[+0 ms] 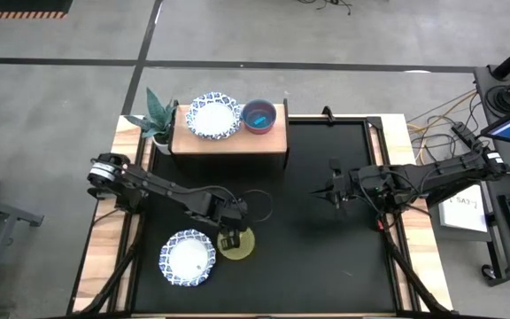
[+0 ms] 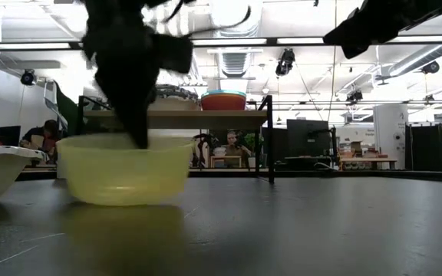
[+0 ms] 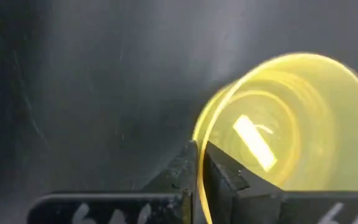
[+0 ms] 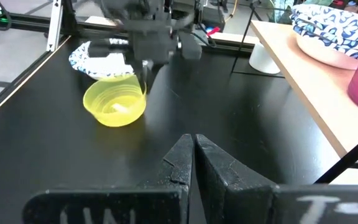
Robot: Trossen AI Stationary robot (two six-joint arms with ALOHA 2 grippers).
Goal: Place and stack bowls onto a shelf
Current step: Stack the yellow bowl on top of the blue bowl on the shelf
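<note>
A yellow-green bowl [image 1: 239, 245] stands upright on the black mat near the table's near edge, and my left gripper [image 1: 231, 237] is shut on its rim. A white bowl with a blue patterned rim [image 1: 187, 258] sits on the mat just left of it. The light-wood shelf [image 1: 274, 137] stands at the far left; on it rest a white patterned bowl [image 1: 213, 116] and small coloured bowls nested together [image 1: 258, 115]. My right gripper [image 1: 326, 193] is shut and hovers over the mat right of centre, touching nothing. My left gripper [image 3: 199, 152] pinches the yellow-green bowl's rim [image 3: 199, 134] on its far side, one finger inside the bowl and one outside. The fingers [image 2: 133, 115] come from above, pointing down. The bowl [image 2: 125, 169] stays upright with its base on the mat.
A potted plant [image 1: 156, 117] stands left of the shelf. The mat between the two arms and in front of the shelf is bare [image 1: 308, 257]. Cables and equipment lie beyond the table's right edge [image 1: 467, 142]. People sit in the room behind [image 2: 229, 146].
</note>
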